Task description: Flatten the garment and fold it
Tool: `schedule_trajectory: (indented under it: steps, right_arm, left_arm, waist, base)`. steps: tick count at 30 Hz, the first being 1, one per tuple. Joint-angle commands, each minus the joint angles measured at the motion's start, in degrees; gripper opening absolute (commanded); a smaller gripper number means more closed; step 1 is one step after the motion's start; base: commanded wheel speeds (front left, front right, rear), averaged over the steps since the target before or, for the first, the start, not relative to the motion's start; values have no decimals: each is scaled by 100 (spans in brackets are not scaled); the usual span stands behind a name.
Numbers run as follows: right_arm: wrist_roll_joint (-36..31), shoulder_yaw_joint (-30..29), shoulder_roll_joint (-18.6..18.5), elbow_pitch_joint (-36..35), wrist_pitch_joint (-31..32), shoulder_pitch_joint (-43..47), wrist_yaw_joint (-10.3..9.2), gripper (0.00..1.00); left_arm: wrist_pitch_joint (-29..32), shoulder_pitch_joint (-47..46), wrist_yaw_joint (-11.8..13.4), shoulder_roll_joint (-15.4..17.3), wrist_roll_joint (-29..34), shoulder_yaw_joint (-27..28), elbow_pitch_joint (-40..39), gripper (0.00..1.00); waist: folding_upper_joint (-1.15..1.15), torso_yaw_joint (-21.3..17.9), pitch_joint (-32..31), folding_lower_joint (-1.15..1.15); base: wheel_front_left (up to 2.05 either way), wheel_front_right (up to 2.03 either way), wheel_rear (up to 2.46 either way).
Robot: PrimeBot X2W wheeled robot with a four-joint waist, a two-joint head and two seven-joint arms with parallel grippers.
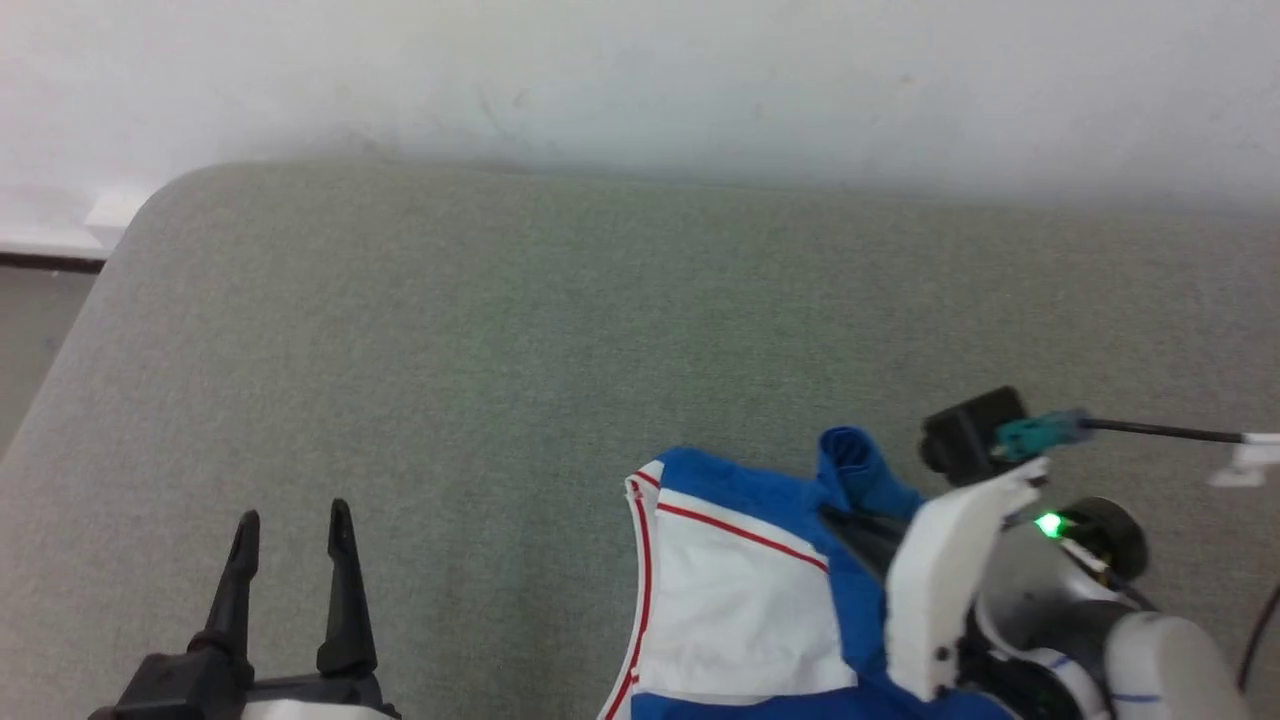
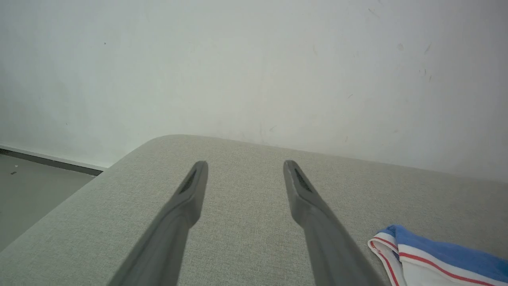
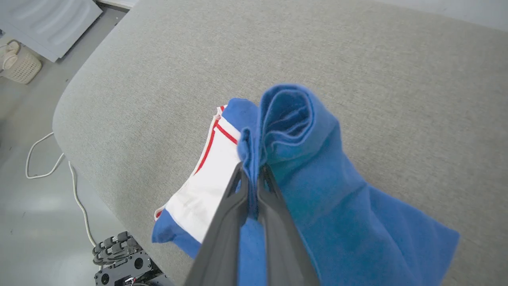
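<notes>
Right gripper [image 3: 251,174] clenches 1 bunched fold of the garment [image 3: 337,206] heaped at the near edge of the grey cushion [image 1: 500,350], left gripper [image 1: 293,510] spread empty above that cushion; I fear pulling drags it off.

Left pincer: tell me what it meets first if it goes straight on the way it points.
The open left pincer points over the bare grey padded surface toward the white wall, probably its first contact, though depth is unclear. The garment lies off to the right.
</notes>
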Motion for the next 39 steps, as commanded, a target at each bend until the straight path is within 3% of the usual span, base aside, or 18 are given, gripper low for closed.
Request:
schedule_trajectory:
  steps: [1,10,16,17,18,19,20,24,28,33,39]
  right_arm:
    - [-74,86,18,98,-68,-131,-5,0]
    - [-449,924,20,1667,-708,-808,-5,0]
    - [-656,1130,21,2597,-1016,-1019,-5,0]
    - [-667,1128,21,2702,-1068,-1049,-5,11]
    - [-666,1126,21,2791,-1113,-1078,-5,33]
    - [-652,1125,21,2854,-1167,-1111,-5,94]
    - [-623,1132,21,2894,-1220,-1146,-5,100]
    - [-345,1277,21,2820,-1242,-1263,-5,100]
    - [-106,1116,21,2276,-1192,-1236,-5,100]
    - [-542,140,-125,1061,-1213,-692,-5,100]
    - [-835,-1323,-172,-249,-1350,682,-5,100]
  left_arm:
    - [-26,-99,-37,-47,-26,-11,22,100]
    - [-26,-456,-196,-299,59,-188,210,100]
    - [-27,-712,-327,-498,124,-377,416,100]
    - [-27,-742,-338,-521,133,-395,446,100]
    - [-27,-764,-346,-538,139,-405,473,100]
    - [-27,-777,-353,-549,143,-410,497,100]
    - [-27,-780,-358,-555,143,-410,520,100]
    - [-27,-687,-349,-515,122,-363,574,100]
    - [-6,-569,-304,-454,101,-309,531,100]
    - [43,-471,-255,-395,98,-286,404,100]
    - [76,-423,-219,-356,125,-308,269,100]
  waist:
    - [0,163,170,0]
    - [0,490,468,0]
    - [0,702,547,0]
    - [0,717,546,0]
    - [0,724,541,0]
    - [0,722,533,0]
    - [0,709,516,0]
    - [0,545,382,0]
    - [0,337,228,0]
    - [0,135,159,0]
    - [0,4,271,0]
  base:
    - [0,0,0]
    - [0,0,0]
    - [0,0,0]
    - [0,0,0]
    - [0,0,0]
    - [0,0,0]
    - [0,0,0]
    - [0,0,0]
    - [0,0,0]
    - [0,0,0]
    - [0,0,0]
